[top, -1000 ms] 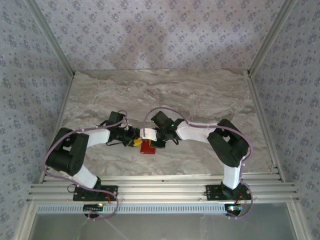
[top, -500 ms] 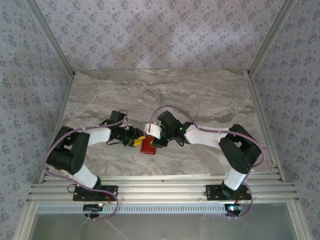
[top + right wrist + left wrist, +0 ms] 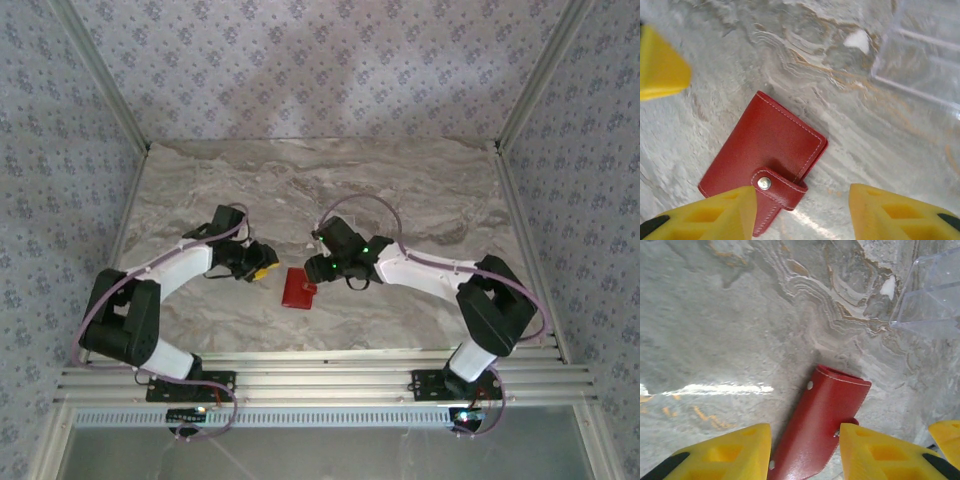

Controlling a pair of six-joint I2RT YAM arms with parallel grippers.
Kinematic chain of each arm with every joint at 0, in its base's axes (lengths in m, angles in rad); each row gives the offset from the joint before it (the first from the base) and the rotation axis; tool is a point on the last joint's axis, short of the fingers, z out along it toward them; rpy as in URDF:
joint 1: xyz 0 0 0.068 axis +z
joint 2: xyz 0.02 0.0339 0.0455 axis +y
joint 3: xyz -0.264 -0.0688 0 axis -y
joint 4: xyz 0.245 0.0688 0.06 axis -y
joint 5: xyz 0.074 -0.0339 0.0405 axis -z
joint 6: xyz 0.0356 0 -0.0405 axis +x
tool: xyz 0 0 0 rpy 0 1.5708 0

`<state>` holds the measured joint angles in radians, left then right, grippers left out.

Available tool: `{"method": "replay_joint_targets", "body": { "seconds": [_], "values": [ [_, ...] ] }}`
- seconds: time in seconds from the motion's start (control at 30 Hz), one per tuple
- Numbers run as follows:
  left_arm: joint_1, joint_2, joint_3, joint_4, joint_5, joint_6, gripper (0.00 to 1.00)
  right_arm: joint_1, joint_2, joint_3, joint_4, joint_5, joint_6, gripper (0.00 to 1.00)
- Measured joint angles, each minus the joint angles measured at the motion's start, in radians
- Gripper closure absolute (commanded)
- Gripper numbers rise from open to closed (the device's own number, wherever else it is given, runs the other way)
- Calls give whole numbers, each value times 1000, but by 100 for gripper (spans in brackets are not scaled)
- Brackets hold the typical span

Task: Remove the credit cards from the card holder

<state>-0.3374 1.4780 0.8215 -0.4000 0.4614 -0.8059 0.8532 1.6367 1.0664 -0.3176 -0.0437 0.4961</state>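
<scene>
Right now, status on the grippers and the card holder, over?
Left gripper open, right gripper open, neither holding. Red card holder flat on marble table, closed, snap tab fastened. Clear tray nearby, apart from it.

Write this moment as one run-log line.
card holder: closed, tab snapped, flat on table | left gripper: open, empty | right gripper: open, empty

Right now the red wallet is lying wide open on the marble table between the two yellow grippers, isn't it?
Not quite. The red wallet is folded shut, with its snap tab fastened over the edge, as the right wrist view shows. The rest is right: it lies on the marble table between the left gripper and the right gripper.
</scene>
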Motion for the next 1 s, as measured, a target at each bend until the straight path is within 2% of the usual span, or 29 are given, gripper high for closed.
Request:
{"method": "replay_joint_targets", "body": {
  "seconds": [0.2, 0.4, 0.57, 1.0],
  "values": [
    [4, -12, 0, -49, -44, 50, 56, 26, 106, 84, -96, -4, 211, 28],
    [4, -12, 0, -76, -55, 81, 56, 66, 212, 220, -185, 3, 288, 26],
    [4, -19, 0, -76, -55, 91, 55, 71, 251, 262, -235, 12, 312, 29],
    [-3, -39, -5, -80, -67, 91, 55, 72, 261, 253, -313, 59, 355, 48]
  ]
}}
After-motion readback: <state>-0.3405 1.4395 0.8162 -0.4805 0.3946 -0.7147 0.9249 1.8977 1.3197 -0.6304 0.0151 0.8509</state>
